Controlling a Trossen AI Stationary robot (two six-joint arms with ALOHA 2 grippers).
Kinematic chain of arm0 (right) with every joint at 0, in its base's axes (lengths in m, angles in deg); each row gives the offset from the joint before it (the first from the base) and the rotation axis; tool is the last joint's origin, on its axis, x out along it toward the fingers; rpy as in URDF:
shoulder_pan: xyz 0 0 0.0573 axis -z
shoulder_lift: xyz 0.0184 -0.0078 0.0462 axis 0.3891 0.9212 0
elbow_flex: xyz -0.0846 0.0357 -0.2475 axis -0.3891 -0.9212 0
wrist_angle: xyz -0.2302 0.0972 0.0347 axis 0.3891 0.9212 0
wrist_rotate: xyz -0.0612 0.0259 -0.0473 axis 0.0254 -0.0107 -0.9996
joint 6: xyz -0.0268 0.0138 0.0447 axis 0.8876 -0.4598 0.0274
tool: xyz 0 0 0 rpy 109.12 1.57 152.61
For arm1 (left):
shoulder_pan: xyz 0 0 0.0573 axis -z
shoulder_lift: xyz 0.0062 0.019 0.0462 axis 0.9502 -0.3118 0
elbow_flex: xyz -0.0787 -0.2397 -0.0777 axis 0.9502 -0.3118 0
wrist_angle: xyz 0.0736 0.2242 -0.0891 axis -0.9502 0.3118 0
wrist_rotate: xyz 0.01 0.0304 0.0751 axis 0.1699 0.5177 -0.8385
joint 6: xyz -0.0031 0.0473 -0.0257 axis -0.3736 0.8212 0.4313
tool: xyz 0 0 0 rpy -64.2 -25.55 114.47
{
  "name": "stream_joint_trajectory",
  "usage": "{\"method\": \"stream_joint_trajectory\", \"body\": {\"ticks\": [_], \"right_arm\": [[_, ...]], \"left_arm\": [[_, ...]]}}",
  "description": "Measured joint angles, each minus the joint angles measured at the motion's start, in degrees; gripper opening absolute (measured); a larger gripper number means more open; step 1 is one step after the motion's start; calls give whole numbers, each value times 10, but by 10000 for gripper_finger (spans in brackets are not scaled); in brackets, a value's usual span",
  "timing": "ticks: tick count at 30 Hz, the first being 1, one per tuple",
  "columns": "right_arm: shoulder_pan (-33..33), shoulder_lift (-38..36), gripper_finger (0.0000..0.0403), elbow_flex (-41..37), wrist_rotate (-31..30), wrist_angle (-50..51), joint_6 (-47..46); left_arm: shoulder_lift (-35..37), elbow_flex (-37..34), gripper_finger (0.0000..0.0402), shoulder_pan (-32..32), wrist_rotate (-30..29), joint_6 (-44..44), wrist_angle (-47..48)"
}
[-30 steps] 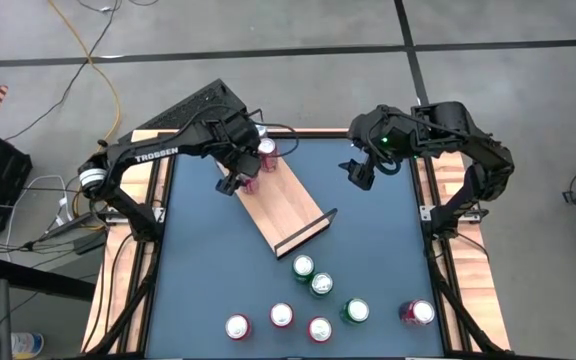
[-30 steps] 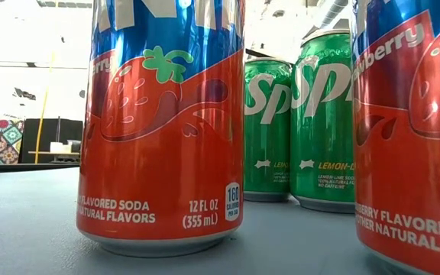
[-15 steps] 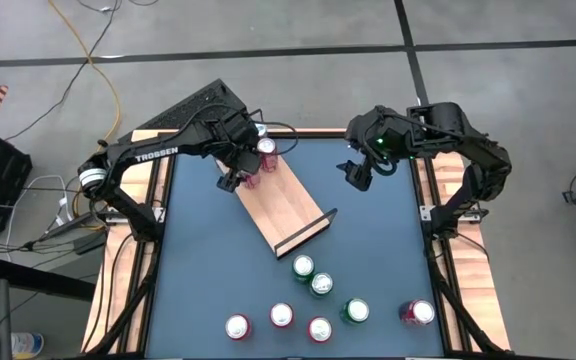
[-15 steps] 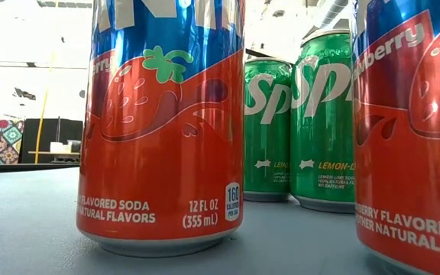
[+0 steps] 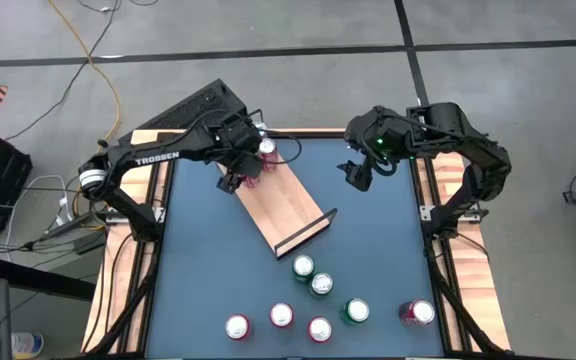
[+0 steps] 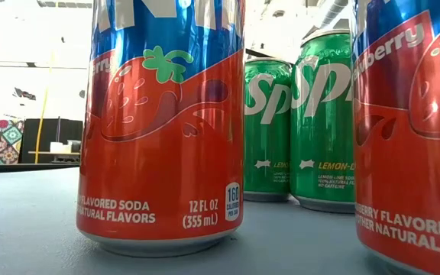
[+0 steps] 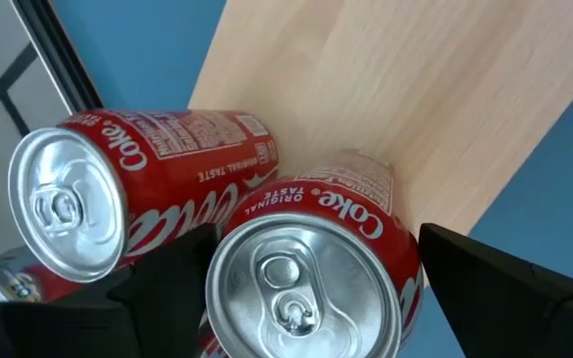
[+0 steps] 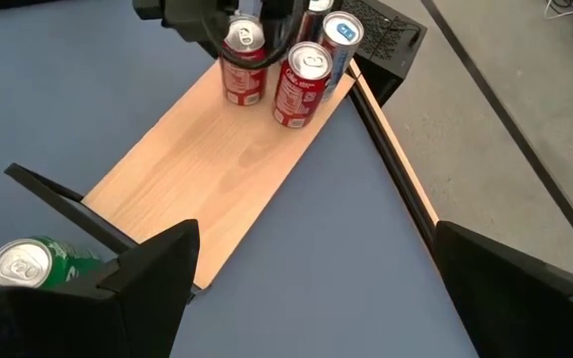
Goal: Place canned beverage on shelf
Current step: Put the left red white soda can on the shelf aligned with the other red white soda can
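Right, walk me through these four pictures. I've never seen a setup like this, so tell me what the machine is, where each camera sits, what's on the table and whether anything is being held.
The machine is two dark robot arms at a blue table. One picture looks straight down from above. One sits at table height, so nearby cans fill it. The other two come from cameras on each arm's wrist.

A wooden shelf lies slanted on the table. At its far end stand two red cola cans, with a blue-topped can just behind them. Seven more cans, red and green, wait near the front edge.

The left gripper sits over one cola can on the shelf, a finger on each side and apart from it, so the can stands on the board on its own. The right gripper hangs open over the table, holding nothing.
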Motion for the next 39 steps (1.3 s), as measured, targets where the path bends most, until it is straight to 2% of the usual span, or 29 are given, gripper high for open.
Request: {"method": "stream_joint_trajectory", "body": {"ticks": [15, 28, 36, 39], "right_arm": [[0, 0, 388, 0, 1, 0, 14], [0, 0, 388, 0, 1, 0, 19], [0, 0, 388, 0, 1, 0, 23], [0, 0, 388, 0, 1, 0, 24]], "left_arm": [[0, 0, 329, 11, -61, 37, 1], [0, 0, 329, 37, -92, 125, 1], [0, 0, 329, 40, -149, 137, 1], [0, 0, 329, 41, -152, 130, 0]]}}
